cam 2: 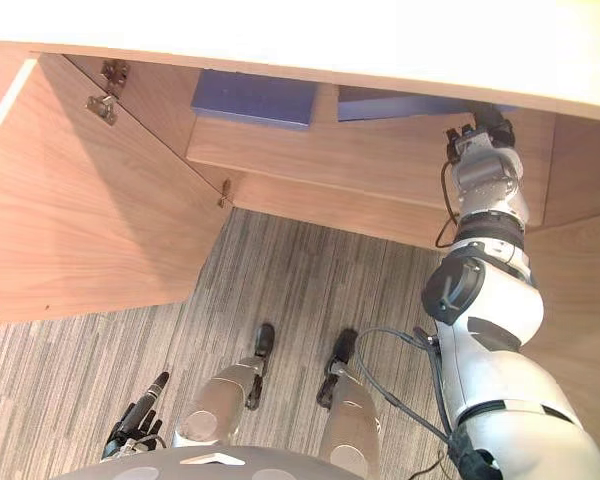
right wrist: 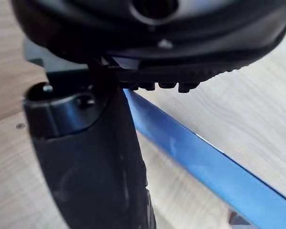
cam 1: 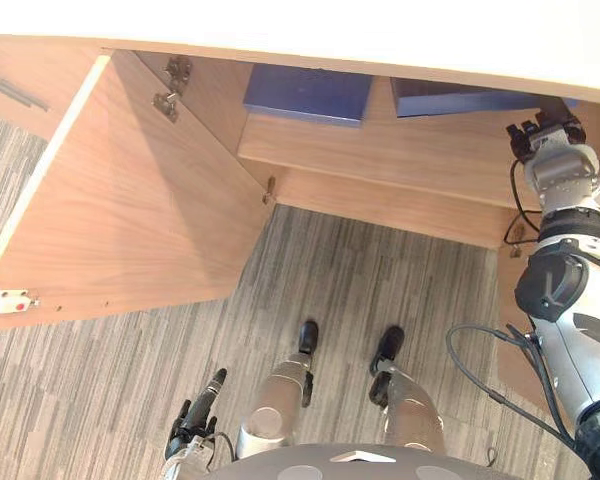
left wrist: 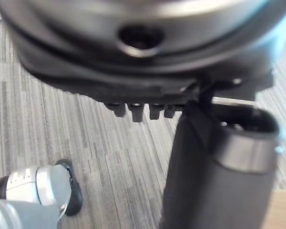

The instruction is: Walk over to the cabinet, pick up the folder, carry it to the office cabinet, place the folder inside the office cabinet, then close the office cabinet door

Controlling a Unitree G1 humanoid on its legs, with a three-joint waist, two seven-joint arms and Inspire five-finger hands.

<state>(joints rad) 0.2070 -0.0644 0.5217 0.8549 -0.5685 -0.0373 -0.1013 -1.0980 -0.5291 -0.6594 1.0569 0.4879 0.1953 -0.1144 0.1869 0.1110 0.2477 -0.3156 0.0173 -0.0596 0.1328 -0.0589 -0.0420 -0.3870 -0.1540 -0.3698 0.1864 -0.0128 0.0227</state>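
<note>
Inside the open office cabinet (cam 1: pixel 380 205), a blue folder (cam 1: pixel 460 97) lies on the wooden shelf (cam 1: pixel 380 150) at the right. Its long blue edge (right wrist: pixel 205 167) runs just past my right hand (right wrist: pixel 86 157) in the right wrist view. That hand (cam 1: pixel 546 130) reaches up into the cabinet under its top panel, right at the folder. The thumb stands out to one side and the fingers look straight above the folder's edge, not curled round it. My left hand (cam 1: pixel 195 410) hangs low at my left side, fingers relaxed and holding nothing.
A second blue folder (cam 1: pixel 308 93) lies on the same shelf further left. The cabinet's left door (cam 1: pixel 130 200) stands swung wide open to my left, and the right door (cam 2: pixel 580 280) stands open beside my right arm. Striped grey carpet (cam 1: pixel 360 280) covers the floor.
</note>
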